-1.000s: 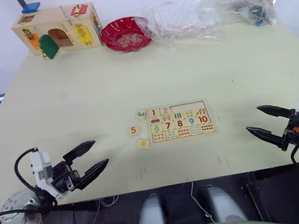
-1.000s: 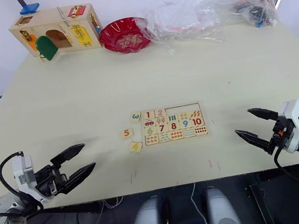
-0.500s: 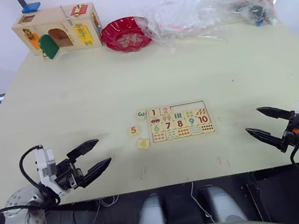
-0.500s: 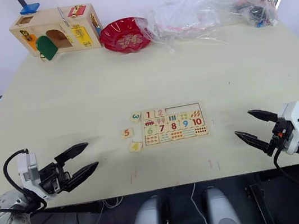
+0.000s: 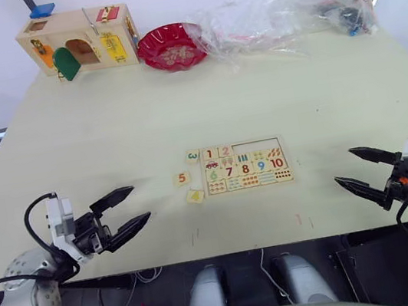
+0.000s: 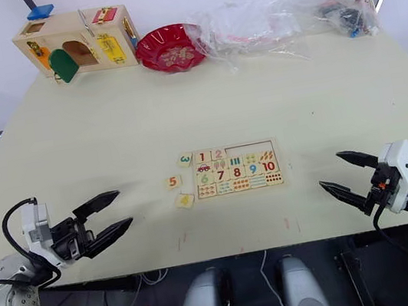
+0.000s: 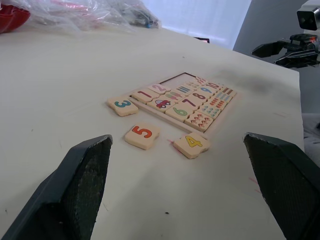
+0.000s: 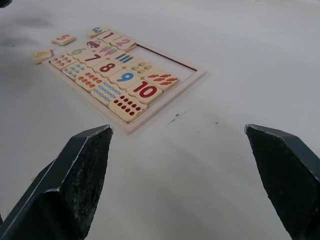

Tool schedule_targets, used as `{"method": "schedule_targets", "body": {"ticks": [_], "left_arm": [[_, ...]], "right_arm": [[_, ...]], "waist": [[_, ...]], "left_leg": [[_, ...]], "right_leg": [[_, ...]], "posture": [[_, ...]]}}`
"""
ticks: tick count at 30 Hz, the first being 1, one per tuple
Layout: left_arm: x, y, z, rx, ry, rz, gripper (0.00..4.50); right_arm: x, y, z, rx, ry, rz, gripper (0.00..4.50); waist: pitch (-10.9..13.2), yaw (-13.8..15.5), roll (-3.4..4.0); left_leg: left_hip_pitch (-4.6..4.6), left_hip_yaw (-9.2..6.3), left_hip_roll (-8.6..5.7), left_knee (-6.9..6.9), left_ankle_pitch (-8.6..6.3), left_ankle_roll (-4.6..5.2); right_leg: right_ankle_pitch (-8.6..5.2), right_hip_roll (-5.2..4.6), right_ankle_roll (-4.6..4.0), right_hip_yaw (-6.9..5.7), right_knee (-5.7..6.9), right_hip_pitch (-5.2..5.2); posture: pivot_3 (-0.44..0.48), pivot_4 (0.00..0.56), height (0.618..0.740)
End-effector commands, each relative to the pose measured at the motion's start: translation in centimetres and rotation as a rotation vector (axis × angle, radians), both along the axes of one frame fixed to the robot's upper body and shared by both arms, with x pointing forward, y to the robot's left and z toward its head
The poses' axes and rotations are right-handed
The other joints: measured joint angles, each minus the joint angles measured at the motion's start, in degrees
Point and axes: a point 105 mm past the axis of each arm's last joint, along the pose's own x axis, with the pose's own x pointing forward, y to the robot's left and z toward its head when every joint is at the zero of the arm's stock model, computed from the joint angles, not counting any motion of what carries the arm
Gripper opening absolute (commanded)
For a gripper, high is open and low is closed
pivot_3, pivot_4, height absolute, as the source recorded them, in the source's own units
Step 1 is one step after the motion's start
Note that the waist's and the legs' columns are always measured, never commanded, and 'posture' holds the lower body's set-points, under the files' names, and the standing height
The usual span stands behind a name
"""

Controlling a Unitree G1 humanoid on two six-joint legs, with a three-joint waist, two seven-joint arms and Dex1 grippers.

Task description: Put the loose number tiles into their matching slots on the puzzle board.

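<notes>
Left eye view: a wooden latch box (image 5: 77, 39), red bowl (image 5: 170, 47) and plastic bags (image 5: 284, 20) line the table's (image 5: 107, 129) far edge. The puzzle board (image 5: 247, 165) lies mid-table, tiles 1 and 2 seated; three loose tiles, 3 (image 5: 192, 155), 5 (image 5: 182, 178), 4 (image 5: 195, 196), sit left of it.

Left wrist view: left gripper (image 7: 180, 190) wide open, empty.

Right wrist view: right gripper (image 8: 185, 175) wide open, empty.

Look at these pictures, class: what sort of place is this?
Probably a robot test room set up as a play table: a number puzzle, a wooden latch box and a red bowl on a plain table.
</notes>
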Motion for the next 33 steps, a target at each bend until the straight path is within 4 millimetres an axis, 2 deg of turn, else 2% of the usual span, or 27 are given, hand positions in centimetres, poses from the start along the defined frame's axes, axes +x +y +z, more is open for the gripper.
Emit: {"method": "schedule_targets", "body": {"ticks": [1, 8, 13, 19, 23, 27, 33], "left_arm": [[0.1, 0.2, 0.4, 0.014, -0.01, -0.011, 4.5], [0.5, 0.2, 1.2, 0.033, -0.015, -0.043, 4.5], [1.8, -0.2, 2.1, 0.061, 0.001, -0.077, 4.5], [3.9, -1.2, 3.4, 0.188, 0.042, -0.177, 4.5], [6.2, -2.2, 3.7, 0.353, 0.028, -0.205, 4.5], [7.7, -2.9, 3.5, 0.446, 0.056, -0.263, 4.5], [10.3, -4.4, 4.0, 0.497, 0.036, -0.334, 4.5]], "right_arm": [[0.0, 0.4, 1.1, -0.001, -0.05, 0.025, 4.44], [-0.1, 0.9, 1.9, 0.002, -0.068, 0.058, 4.44], [-0.7, 1.4, 3.0, 0.007, -0.074, 0.113, 4.44], [-1.4, 2.0, 5.1, -0.013, -0.106, 0.168, 4.44], [-1.9, 2.5, 5.9, -0.022, -0.118, 0.188, 4.44], [-2.1, 2.7, 6.2, -0.024, -0.124, 0.182, 4.44], [-2.3, 2.6, 6.1, -0.035, -0.136, 0.158, 4.44]], "waist": [[0.0, 0.0, 0.0], [0.0, 0.0, 0.0], [0.0, 0.1, 0.0], [0.0, 0.4, -0.02], [0.0, 0.4, -0.03], [0.0, 1.2, -0.08], [0.0, 1.4, -0.09]], "left_leg": [[0.0, 0.0, 0.0, 0.0, 0.0, 0.0], [0.11, 0.0, 0.0, -0.01, 0.0, 0.0], [0.21, -0.03, 0.0, -0.01, 0.0, 0.0], [0.24, -0.05, -0.03, -0.01, 0.0, 0.0], [0.25, -0.03, -0.03, -0.03, 0.0, 0.0], [0.28, -0.11, -0.07, 0.01, 0.0, 0.01], [0.25, -0.16, -0.11, 0.03, 0.0, 0.01]], "right_leg": [[0.0, 0.0, 0.0, 0.0, 0.0, 0.0], [0.0, 0.0, 0.0, 0.0, -0.01, 0.1], [-0.01, 0.0, 0.01, -0.03, -0.03, 0.24], [-0.01, 0.01, 0.01, -0.05, -0.03, 0.28], [0.0, 0.01, 0.02, -0.02, -0.05, 0.29], [-0.01, 0.07, 0.03, -0.04, -0.05, 0.39], [0.0, 0.1, 0.06, -0.04, -0.07, 0.42]], "posture": [[0.0, 0.15, 0.74], [0.0, 0.15, 0.74], [0.0, 0.15, 0.74], [0.0, 0.15, 0.74], [0.0, 0.15, 0.74], [0.0, 0.15, 0.74], [0.0, 0.15, 0.74]]}}
